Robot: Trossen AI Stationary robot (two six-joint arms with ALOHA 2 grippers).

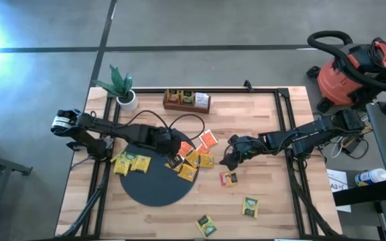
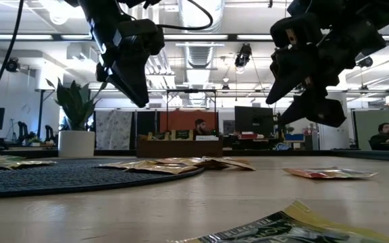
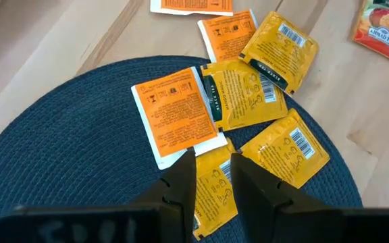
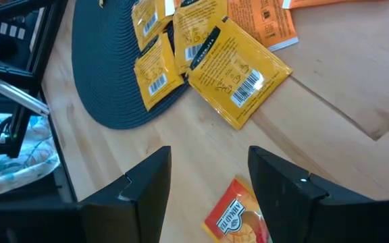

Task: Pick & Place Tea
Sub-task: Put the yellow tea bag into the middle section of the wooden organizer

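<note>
Left tool hangs over the round mat, fingers drawn close with a narrow gap, gripping nothing, and right beneath its tips sits a heap of yellow and orange tea packets. Right tool is about half open above bare table, a red packet just under it, empty too.

Trouble ahead? Those packets overlap: a pinch here could lift two at once or slide one off flat. The right tool could skid its packet along the wood.

Beyond both tools, a wooden tray and a potted plant stand clear. More packets lie loose nearby; the arms sit close together.
</note>
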